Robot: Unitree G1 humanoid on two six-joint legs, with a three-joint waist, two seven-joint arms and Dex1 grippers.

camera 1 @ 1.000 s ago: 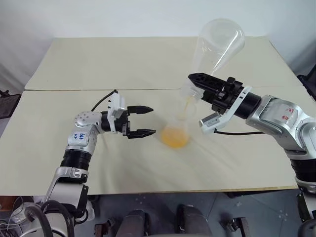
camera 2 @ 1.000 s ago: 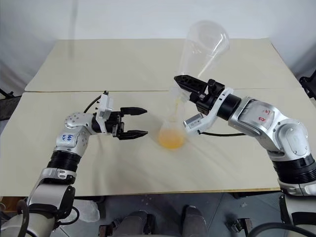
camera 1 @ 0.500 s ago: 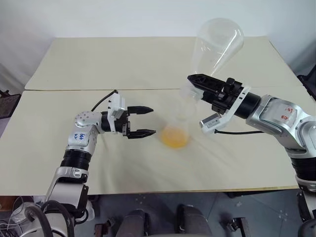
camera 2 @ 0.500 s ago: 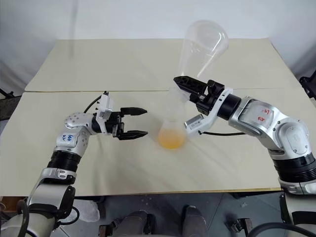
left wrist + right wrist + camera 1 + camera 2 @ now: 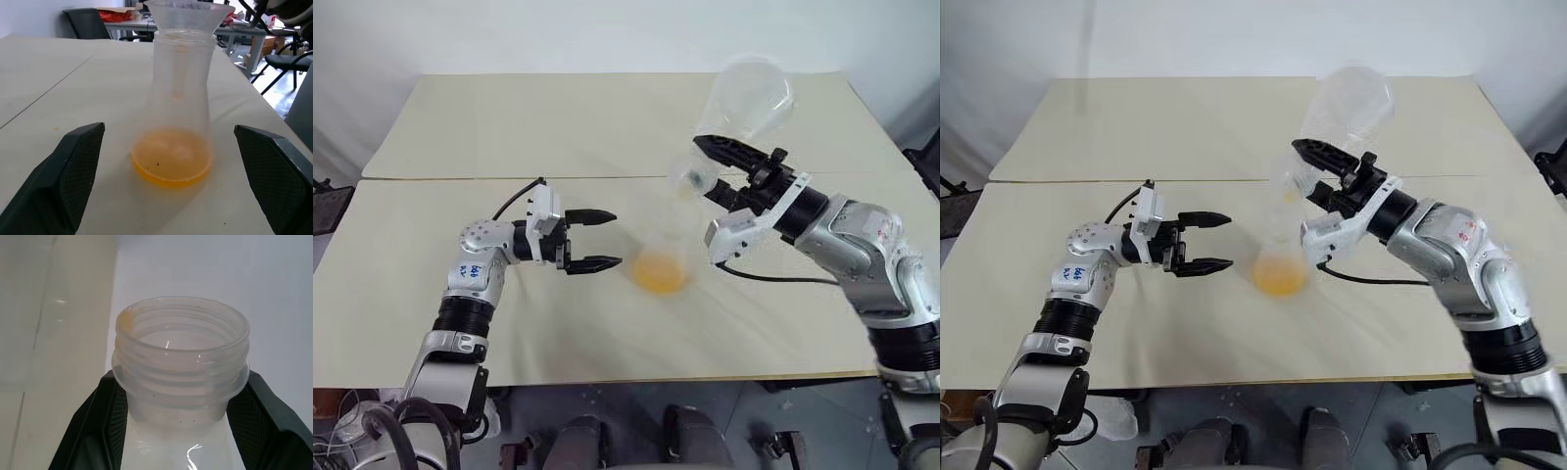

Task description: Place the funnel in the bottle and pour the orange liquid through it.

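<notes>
Bottle [image 5: 180, 107] upright mid-bench [image 5: 509, 127], funnel [image 5: 188, 11] seated in its neck, orange liquid [image 5: 172, 156] pooled in its base. Left tool [image 5: 597, 238] spread wide, level, at bottle's 9 o'clock, just beside, not touching. Right tool [image 5: 729, 164] pinching big flask [image 5: 749, 93] at the threaded neck, flask raised at bottle's 1 o'clock, mouth tilted toward funnel.

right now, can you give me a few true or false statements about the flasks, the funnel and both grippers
1. The funnel sits in the neck of the bottle. True.
2. The orange liquid lies in the large flask. False: it pools in the bottle's bottom.
3. The right gripper grips the large flask's neck. True.
4. The left gripper is clamped on the bottle. False: it stands open beside it, not touching.
5. The bottle lies on its side. False: it stands upright on the table.
</notes>
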